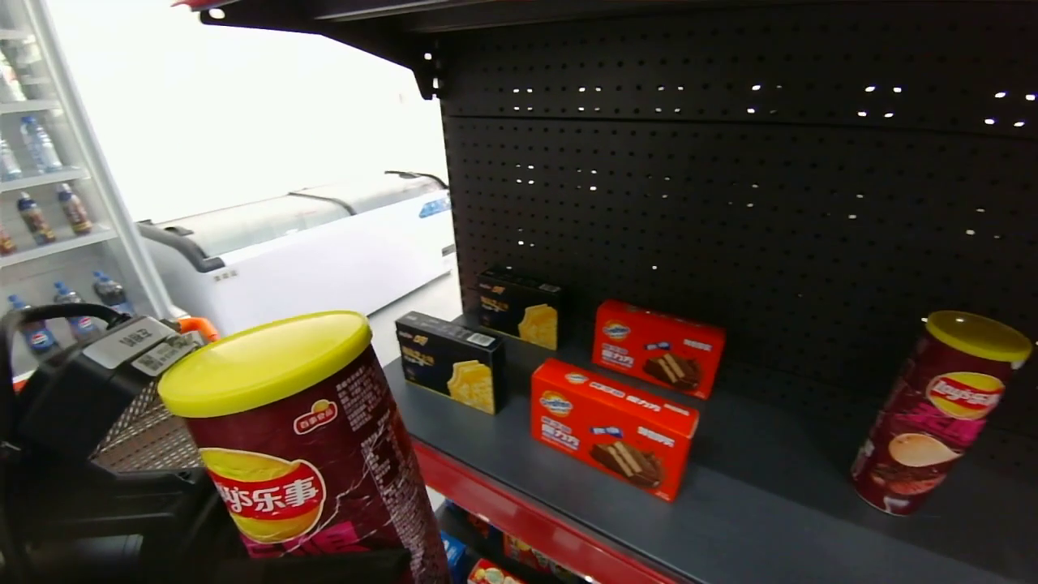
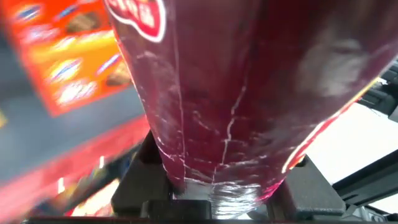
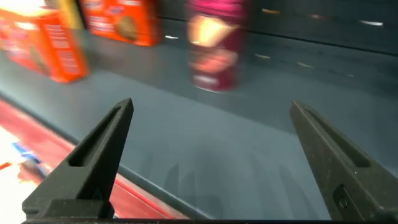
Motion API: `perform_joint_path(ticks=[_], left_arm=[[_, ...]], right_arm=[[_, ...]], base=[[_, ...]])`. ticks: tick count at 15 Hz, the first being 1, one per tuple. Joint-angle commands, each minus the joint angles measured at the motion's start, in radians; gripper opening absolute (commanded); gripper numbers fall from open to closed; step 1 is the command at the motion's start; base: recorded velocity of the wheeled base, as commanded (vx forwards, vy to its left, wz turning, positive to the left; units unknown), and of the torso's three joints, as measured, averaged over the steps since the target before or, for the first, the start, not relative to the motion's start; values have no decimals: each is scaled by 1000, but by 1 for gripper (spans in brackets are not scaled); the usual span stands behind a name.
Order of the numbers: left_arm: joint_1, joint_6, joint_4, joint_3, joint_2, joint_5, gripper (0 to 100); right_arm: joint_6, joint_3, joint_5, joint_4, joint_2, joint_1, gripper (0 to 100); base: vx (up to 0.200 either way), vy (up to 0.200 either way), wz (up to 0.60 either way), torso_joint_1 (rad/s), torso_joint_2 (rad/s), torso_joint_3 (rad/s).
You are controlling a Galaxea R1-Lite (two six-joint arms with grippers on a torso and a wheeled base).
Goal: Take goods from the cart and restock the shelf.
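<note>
A dark red chip can with a yellow lid (image 1: 300, 454) stands upright in the near left of the head view, in front of the shelf's left end. My left gripper (image 2: 221, 196) is shut on its lower body (image 2: 249, 93), a finger (image 2: 140, 180) on each side. My right gripper (image 3: 211, 104) is open and empty above the grey shelf board (image 3: 205, 155), facing a second chip can (image 3: 217, 46) that stands at the shelf's right (image 1: 941, 414). Two orange boxes (image 1: 612, 430) (image 1: 657, 347) and two black boxes (image 1: 452, 361) (image 1: 519, 307) stand on the shelf board (image 1: 770, 503).
A black pegboard (image 1: 730, 203) backs the shelf and an upper shelf (image 1: 568, 12) hangs overhead. The red front lip (image 1: 519, 511) has goods below it (image 1: 486, 572). A mesh cart basket (image 1: 146, 430) is at the left, with a chest freezer (image 1: 308, 243) and drinks fridge (image 1: 49, 203) behind.
</note>
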Motion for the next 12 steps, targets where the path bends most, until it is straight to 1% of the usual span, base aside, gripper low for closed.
perform_joint_path(ticks=[1,11,12], left_arm=[[0,-1,0,1,2,0,0],[1,-1,1,12,2,0,0],[1,-1,0,17,2,0,0]], right_arm=[[0,0,1,-1,0,0,100],[0,0,1,-1,0,0,100],[0,0,1,-1,0,0,100]], base=[[0,0,-600,2,2,-2],[0,0,-600,2,2,5],[0,0,0,0,0,0]])
